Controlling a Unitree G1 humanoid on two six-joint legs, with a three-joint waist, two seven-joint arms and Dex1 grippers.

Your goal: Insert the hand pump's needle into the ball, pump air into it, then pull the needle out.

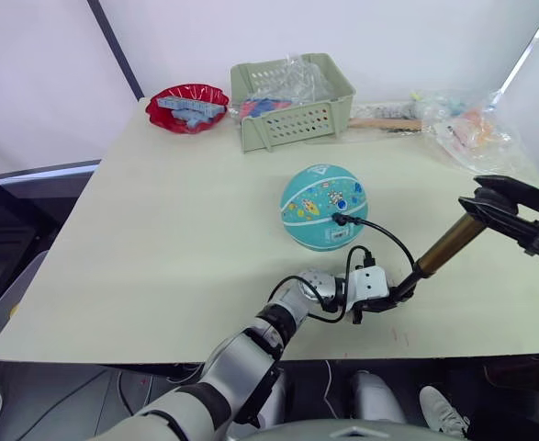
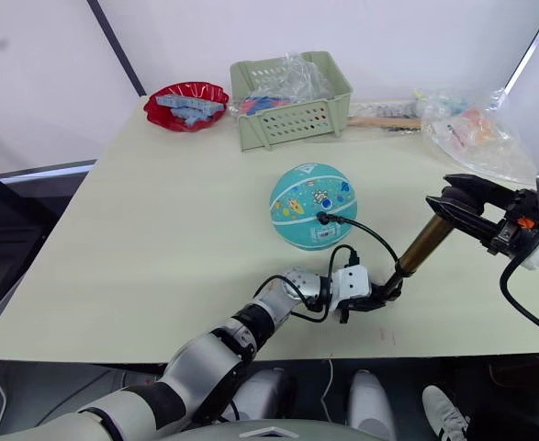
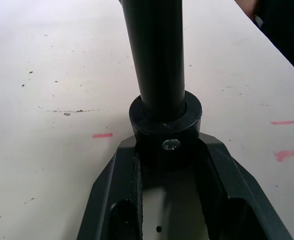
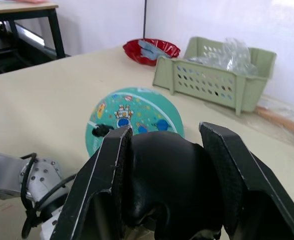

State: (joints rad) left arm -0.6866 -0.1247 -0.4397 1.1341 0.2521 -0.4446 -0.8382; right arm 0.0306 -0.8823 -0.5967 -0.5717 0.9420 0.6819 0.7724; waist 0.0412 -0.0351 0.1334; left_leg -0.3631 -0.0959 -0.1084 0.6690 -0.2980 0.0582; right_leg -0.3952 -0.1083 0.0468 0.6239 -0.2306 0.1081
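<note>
Two end effectors share hand pump (image 1: 445,244): your left end effector (image 1: 390,296) clamps foot steady on surface (image 1: 159,230), right end effector (image 1: 499,197) grips handle to pump ball (image 1: 324,207).

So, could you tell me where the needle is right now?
In the head views the needle sits plugged into the near right side of the ball, mid-table in front of the green basket, its hose looping back to the hand pump.

Red bowl (image 1: 187,107), basket (image 1: 292,101) (plastic-filled)
</note>
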